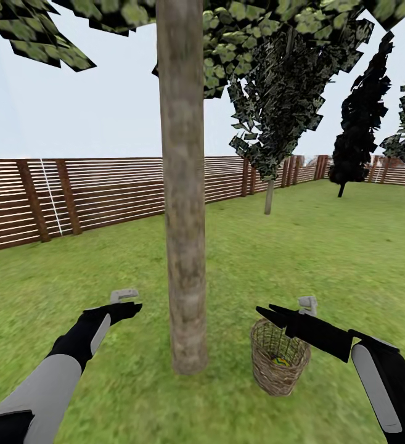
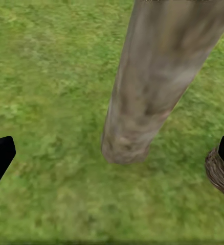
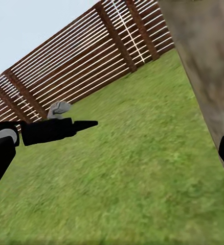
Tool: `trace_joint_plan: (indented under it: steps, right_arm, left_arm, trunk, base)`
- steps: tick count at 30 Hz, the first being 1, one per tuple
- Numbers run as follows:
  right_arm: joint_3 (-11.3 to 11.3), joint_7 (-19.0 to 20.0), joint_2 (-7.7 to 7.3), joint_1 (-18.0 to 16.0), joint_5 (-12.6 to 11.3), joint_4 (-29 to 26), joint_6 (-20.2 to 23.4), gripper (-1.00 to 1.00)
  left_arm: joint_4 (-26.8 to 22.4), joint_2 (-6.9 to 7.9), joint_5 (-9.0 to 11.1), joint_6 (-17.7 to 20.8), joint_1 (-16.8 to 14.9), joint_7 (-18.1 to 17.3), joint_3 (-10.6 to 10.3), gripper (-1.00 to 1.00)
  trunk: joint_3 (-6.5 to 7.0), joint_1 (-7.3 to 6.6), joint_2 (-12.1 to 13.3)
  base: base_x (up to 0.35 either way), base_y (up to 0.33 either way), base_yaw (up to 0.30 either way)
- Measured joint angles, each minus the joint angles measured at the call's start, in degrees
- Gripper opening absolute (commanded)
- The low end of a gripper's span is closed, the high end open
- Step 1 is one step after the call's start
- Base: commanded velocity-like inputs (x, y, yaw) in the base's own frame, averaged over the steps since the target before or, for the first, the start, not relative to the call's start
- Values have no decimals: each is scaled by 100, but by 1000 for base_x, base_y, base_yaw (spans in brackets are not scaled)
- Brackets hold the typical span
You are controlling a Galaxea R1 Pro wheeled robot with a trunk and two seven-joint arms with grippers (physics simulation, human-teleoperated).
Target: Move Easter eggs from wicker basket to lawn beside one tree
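Tree (image 1: 182,185): a thick grey-brown trunk rising from the lawn (image 1: 325,246) in the near centre.
Wicker basket (image 1: 279,361): stands upright on the grass just right of the trunk's foot, near but apart.
Easter egg (image 1: 280,361): a patch of yellow shows deep inside the basket; how many eggs lie there cannot be told.
Left gripper (image 1: 128,306): hovers left of the trunk, holding nothing, fingers spread wide in the left wrist view.
Right gripper (image 1: 269,313): hangs over the basket's far rim, empty; its spread cannot be told.
Fence (image 1: 103,191): brown slats along the far side.
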Motion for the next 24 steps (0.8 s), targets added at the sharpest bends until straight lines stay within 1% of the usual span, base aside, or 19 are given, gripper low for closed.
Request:
trace_joint_plan:
  steps: [18, 22, 24]
  right_arm:
    - [5, 0, 0, -3, 1, -1, -10, 100]
    - [49, 0, 0, -3, 1, -1, -16, 100]
    - [65, 0, 0, -3, 2, -1, -17, 100]
  left_arm:
    - [-1, 0, 0, 2, -3, 0, 0, 100]
    - [-1, 0, 0, 2, -3, 0, 0, 100]
    - [-1, 0, 0, 2, -3, 0, 0, 100]
  trunk:
    - [315, -395, 716]
    - [386, -482, 875]
    - [386, -482, 877]
  base:
    - [0, 0, 0]
    - [0, 0, 0]
    - [0, 0, 0]
